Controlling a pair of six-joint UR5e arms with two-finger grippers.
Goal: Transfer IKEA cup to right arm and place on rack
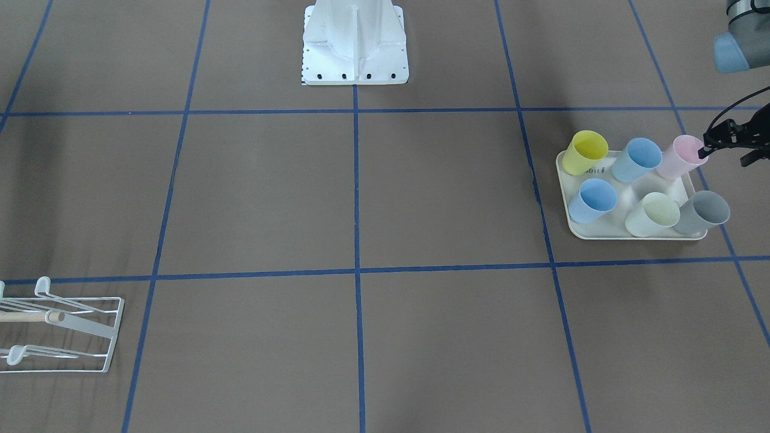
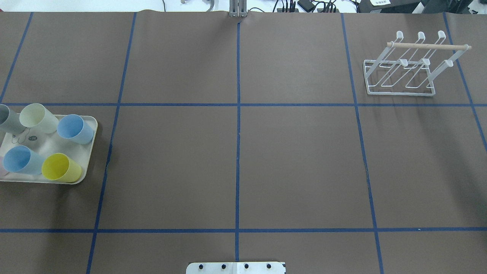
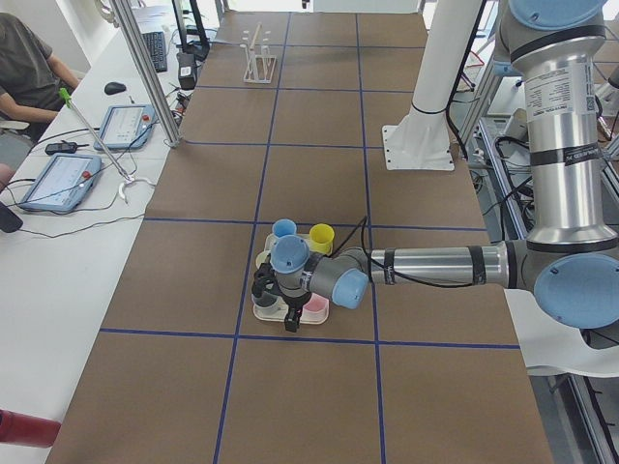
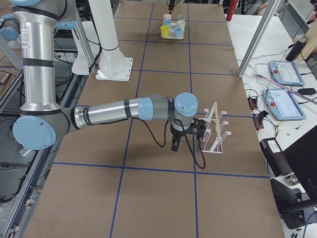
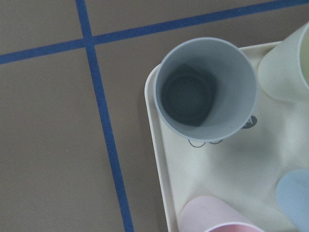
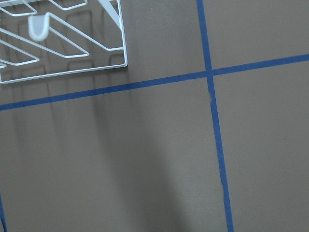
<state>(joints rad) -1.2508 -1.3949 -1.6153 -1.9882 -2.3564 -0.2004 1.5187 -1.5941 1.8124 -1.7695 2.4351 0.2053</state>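
Note:
Several IKEA cups stand upright on a cream tray (image 1: 631, 236): yellow (image 1: 585, 151), two blue, pink (image 1: 678, 157), pale green and grey (image 1: 704, 211). My left gripper (image 1: 726, 155) hangs over the tray's corner, open, with one finger at the pink cup's rim and nothing held. The left wrist view looks straight down on the grey cup (image 5: 205, 89) and the pink cup's edge (image 5: 217, 220). The white wire rack (image 2: 399, 76) with its wooden dowel stands empty at the far right. My right arm (image 4: 114, 111) holds its gripper (image 4: 175, 145) low beside the rack (image 4: 213, 131); it is open.
Brown table paper with blue tape grid lines covers the surface. The robot's white base plate (image 1: 355, 54) sits at the middle of the near edge. A person sits at a side bench (image 3: 68, 184) with tablets; another bench with tablets (image 4: 285, 94) lies beyond the rack.

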